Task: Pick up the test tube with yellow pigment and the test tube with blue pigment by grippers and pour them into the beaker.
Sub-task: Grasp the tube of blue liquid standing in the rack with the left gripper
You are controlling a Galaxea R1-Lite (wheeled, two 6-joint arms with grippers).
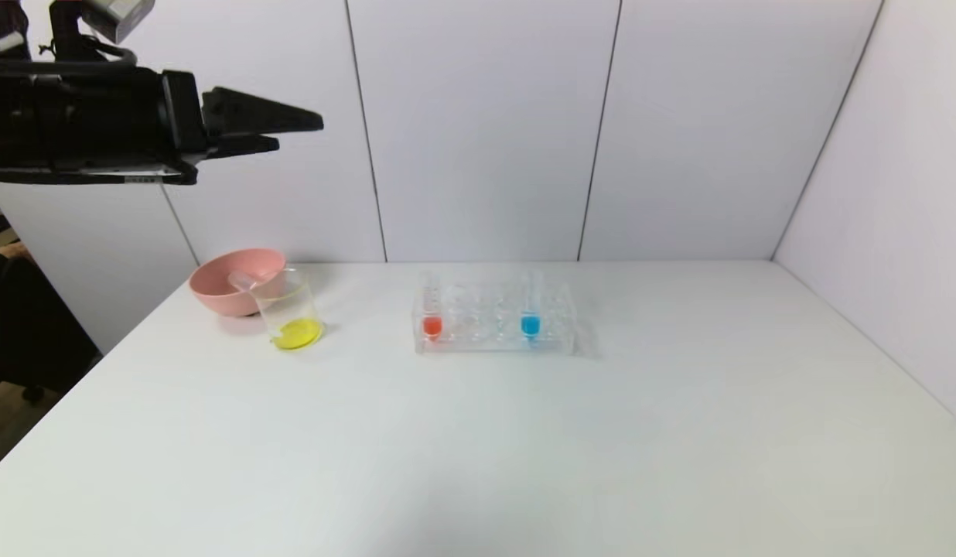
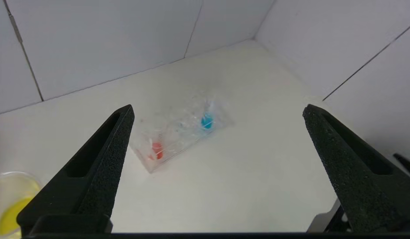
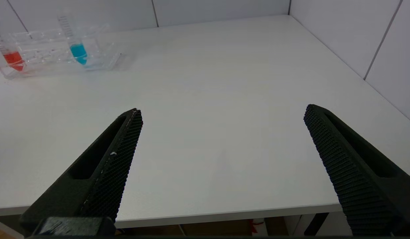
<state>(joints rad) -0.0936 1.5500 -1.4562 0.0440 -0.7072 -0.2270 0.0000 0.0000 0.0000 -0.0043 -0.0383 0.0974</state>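
Note:
The beaker (image 1: 289,311) stands at the table's back left with yellow liquid in its bottom; it also shows in the left wrist view (image 2: 7,199). No tube holding yellow liquid shows; a clear empty tube (image 1: 242,280) seems to lie in the pink bowl. The test tube with blue pigment (image 1: 530,313) stands upright in the clear rack (image 1: 493,340), also seen from both wrists (image 2: 207,120) (image 3: 78,49). My left gripper (image 1: 300,133) (image 2: 218,108) is open and empty, high above the beaker and bowl. My right gripper (image 3: 223,109) is open and empty, low over the table's front edge.
A red-tipped tube (image 1: 431,317) stands at the rack's left end. The pink bowl (image 1: 215,298) touches the beaker from behind. White walls close the back and the right side. The white table (image 1: 524,449) spreads in front of the rack.

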